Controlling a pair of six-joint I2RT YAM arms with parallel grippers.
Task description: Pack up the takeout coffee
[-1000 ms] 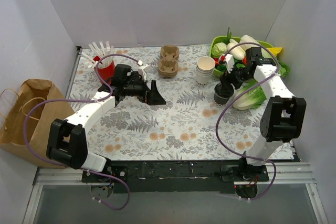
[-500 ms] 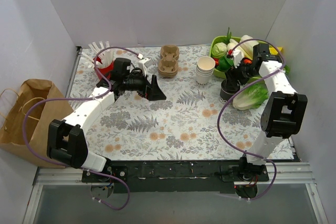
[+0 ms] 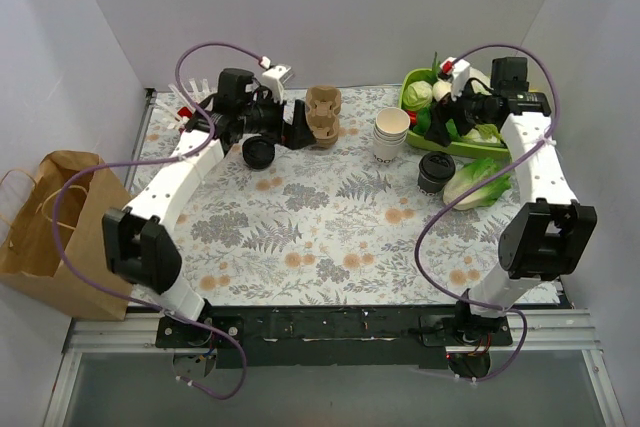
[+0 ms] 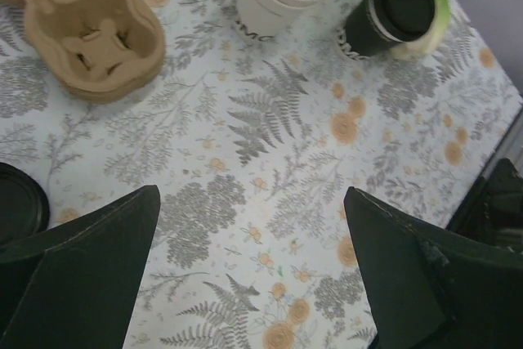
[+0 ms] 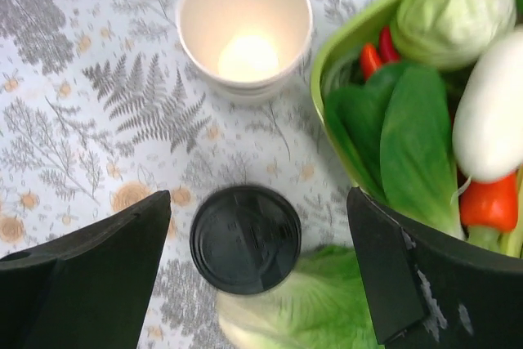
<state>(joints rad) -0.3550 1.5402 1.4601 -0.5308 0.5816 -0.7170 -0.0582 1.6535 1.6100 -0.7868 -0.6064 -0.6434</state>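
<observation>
Hovering released over the coffee cup (image 5: 245,239), right claw (image 5: 259,202) may snag the lettuce (image 5: 315,316) touching it; left claw (image 4: 253,234) released, near carrier (image 3: 322,115).

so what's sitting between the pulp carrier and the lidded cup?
A stack of empty white cups stands between the carrier and the lidded cup; the rest is bare floral tablecloth. Shows in the top and left wrist views.

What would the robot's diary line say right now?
left gripper: open, empty | right gripper: open, over lidded cup | lidded cup: upright on table by lettuce | carrier: empty
</observation>
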